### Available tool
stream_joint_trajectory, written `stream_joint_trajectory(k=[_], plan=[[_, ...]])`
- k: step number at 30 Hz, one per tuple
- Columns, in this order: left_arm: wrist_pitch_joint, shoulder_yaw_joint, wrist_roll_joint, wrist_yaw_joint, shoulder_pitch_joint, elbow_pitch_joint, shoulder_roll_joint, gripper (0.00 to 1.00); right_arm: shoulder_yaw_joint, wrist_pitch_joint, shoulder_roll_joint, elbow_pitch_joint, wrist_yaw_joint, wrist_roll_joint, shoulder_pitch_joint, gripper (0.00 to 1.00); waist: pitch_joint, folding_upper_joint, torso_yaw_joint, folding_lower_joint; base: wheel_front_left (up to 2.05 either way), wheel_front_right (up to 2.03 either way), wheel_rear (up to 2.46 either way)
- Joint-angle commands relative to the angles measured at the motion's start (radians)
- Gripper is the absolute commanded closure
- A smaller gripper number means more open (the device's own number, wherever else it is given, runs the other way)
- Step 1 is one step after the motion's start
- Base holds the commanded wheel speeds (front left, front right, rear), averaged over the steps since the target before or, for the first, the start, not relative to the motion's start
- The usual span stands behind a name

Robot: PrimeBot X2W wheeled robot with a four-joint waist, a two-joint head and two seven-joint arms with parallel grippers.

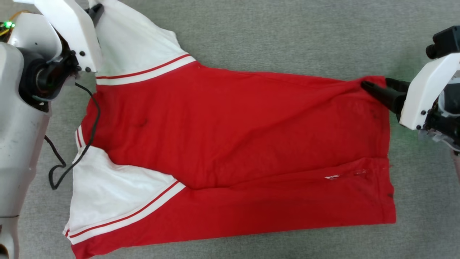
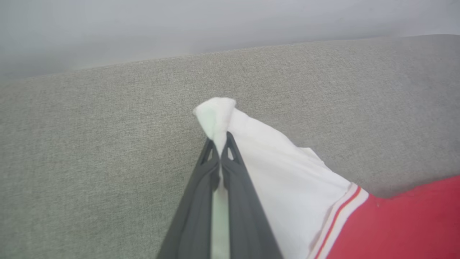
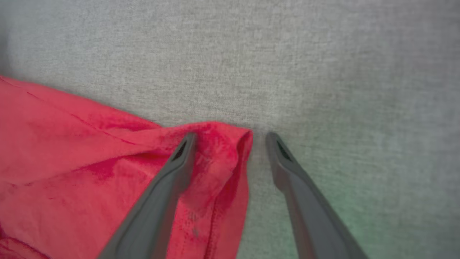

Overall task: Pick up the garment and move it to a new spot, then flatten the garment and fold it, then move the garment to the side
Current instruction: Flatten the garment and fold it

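The garment [image 1: 230,136], red with white short sleeves and red-white trim, lies spread on the grey surface, its sleeves toward my left and its hem toward my right. My left gripper [image 1: 95,10] is shut on the tip of the far white sleeve [image 2: 287,180]. In the left wrist view a small bunch of white cloth sticks out past that gripper [image 2: 220,144]. My right gripper [image 1: 375,84] stands open at the far hem corner. In the right wrist view the right gripper [image 3: 230,138] has one finger over the red cloth [image 3: 72,162] and the other on bare surface beside it.
The grey woven surface [image 1: 287,36] extends around the garment on all sides. Its far edge [image 2: 143,61] lies just beyond the left gripper. A black cable [image 1: 90,126] hangs from my left arm across the collar end. My pale left arm reaches in at the left.
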Motion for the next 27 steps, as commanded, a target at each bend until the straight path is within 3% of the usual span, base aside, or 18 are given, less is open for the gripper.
stream_joint_trajectory(k=[1, 3, 4, 6, 10, 15, 21, 27], plan=[[-0.01, -0.004, 0.004, -0.002, -0.006, -0.005, -0.007, 1.0, 0.013, 0.032, 0.013, 0.048, -0.001, -0.003, 0.0, 0.0, 0.01, 0.0, 0.015, 0.0, 0.0, 0.0, 0.0], [-0.018, -0.007, 0.005, -0.006, -0.001, -0.008, -0.011, 1.0, 0.029, 0.074, 0.025, 0.097, -0.001, 0.004, 0.007, 0.0, 0.01, 0.0, 0.022, 0.0, 0.0, 0.0, 0.0], [-0.02, -0.009, 0.006, -0.008, 0.0, -0.009, -0.012, 1.0, 0.035, 0.1, 0.03, 0.121, -0.001, 0.003, 0.009, 0.44, 0.01, 0.0, 0.024, 0.0, 0.0, 0.0, 0.0], [-0.022, -0.011, 0.005, -0.01, 0.003, -0.006, -0.014, 1.0, 0.046, 0.129, 0.039, 0.148, -0.001, 0.002, 0.009, 1.0, 0.008, 0.0, 0.027, 0.0, 0.0, 0.0, 0.0], [-0.034, -0.011, 0.002, -0.016, 0.009, 0.003, -0.011, 1.0, 0.056, 0.128, 0.037, 0.144, 0.0, -0.002, -0.03, 1.0, -0.001, 0.0, 0.026, 0.0, 0.0, 0.0, 0.0], [-0.083, 0.008, -0.02, -0.02, 0.052, 0.014, -0.011, 1.0, 0.048, 0.014, -0.019, 0.09, 0.0, -0.041, -0.073, 1.0, -0.06, 0.0, 0.025, 0.0, 0.0, 0.0, 0.0], [-0.161, 0.043, -0.042, -0.013, 0.182, -0.028, 0.023, 1.0, 0.03, -0.069, -0.026, 0.078, -0.001, -0.09, -0.016, 1.0, -0.163, 0.0, 0.022, 0.0, 0.0, 0.0, 0.0], [-0.245, 0.089, -0.075, 0.032, 0.409, -0.135, 0.058, 1.0, -0.001, -0.119, -0.024, 0.04, -0.001, -0.101, 0.112, 1.0, -0.264, 0.0, 0.033, 0.0, 0.0, 0.0, 0.0]])
